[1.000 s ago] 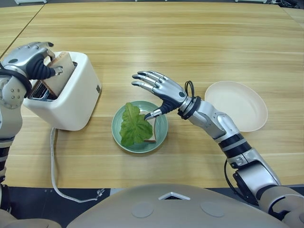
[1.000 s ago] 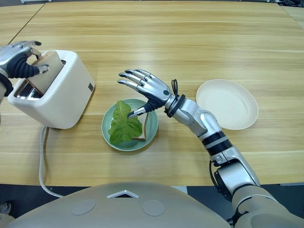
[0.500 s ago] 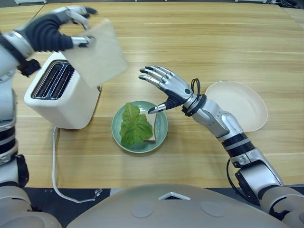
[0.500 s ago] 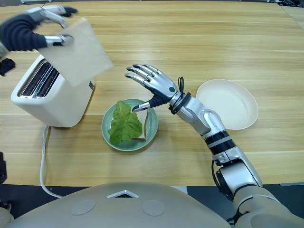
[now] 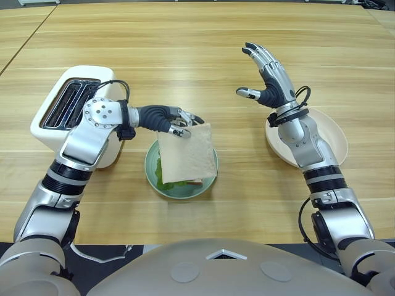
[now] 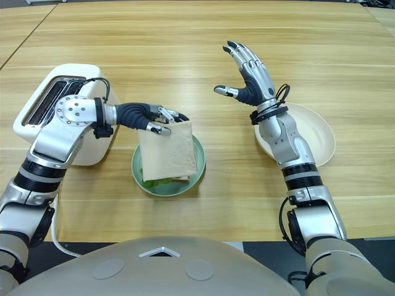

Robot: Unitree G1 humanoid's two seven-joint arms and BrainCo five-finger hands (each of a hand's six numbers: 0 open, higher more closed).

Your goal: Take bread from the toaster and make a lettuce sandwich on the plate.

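Left hand pinches bread top edge, covering centre plate; right hand splayed, holding nothing, upper right, well apart from plate.

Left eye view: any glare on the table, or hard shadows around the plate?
Left eye view: a broad soft sheen on the far table, nothing blown out; the plate throws only a thin, soft-edged shadow. Right eye view: the same even overhead light, small bright highlights on the metal of the right hand, the bread slice evenly lit.
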